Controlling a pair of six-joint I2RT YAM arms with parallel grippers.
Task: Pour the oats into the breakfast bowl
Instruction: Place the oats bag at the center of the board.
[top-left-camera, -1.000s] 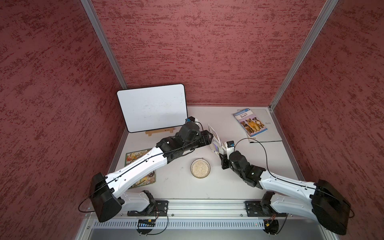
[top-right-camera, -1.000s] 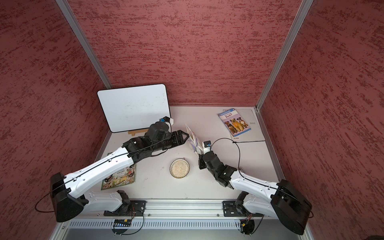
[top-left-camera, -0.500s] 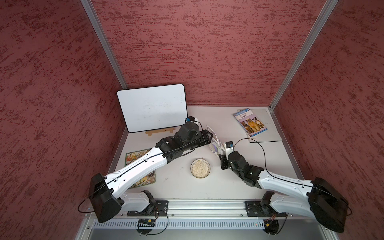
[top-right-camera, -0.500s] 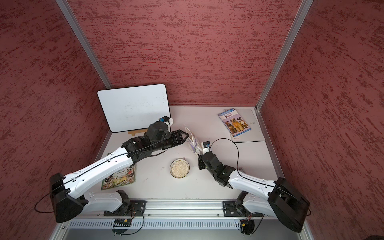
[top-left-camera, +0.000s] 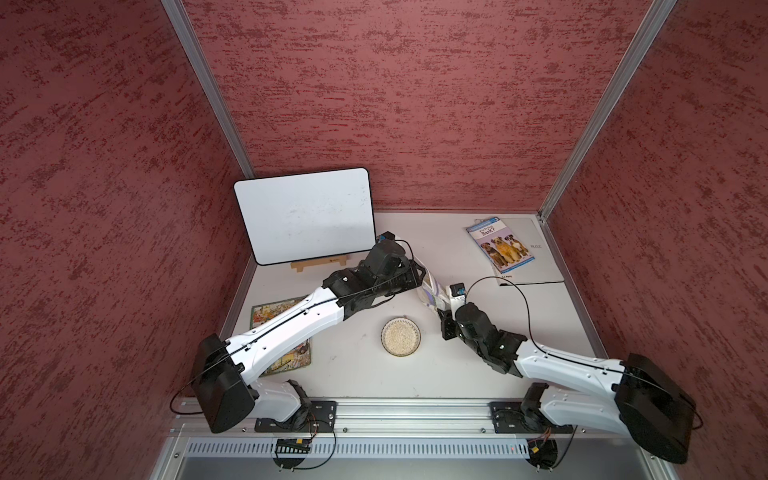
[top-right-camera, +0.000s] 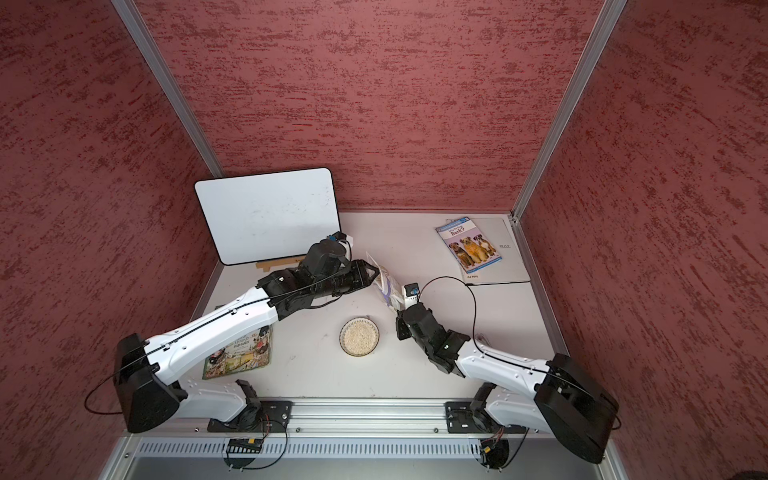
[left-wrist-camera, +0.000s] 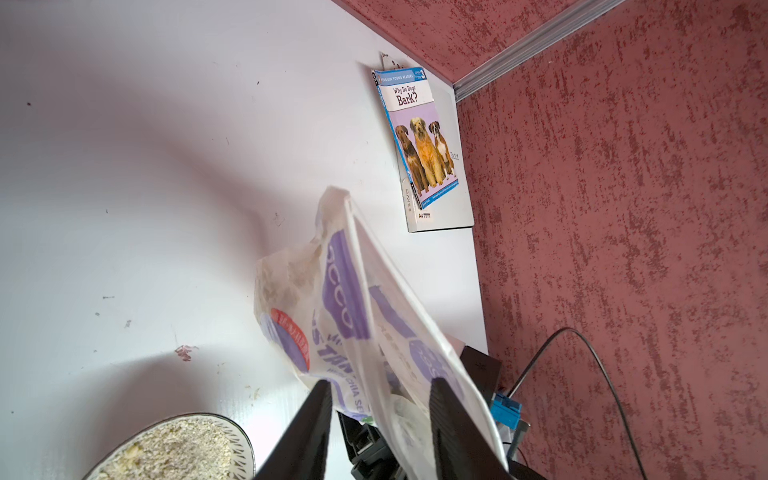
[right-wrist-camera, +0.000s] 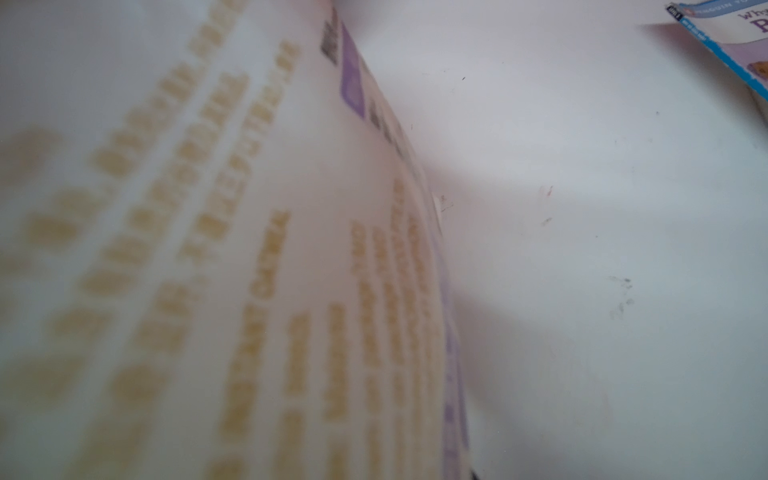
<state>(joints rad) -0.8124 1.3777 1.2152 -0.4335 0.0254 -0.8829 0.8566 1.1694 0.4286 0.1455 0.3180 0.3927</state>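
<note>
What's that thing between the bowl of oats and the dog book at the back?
The white-and-purple oat pouch sits on that line, closer to the bowl than to the book; both top views show it.

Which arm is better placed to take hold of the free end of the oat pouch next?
The left arm, likely: its jaws stand open on either side of the pouch, while the jaws of the right arm grip the pouch's other end beside the bowl.
</note>
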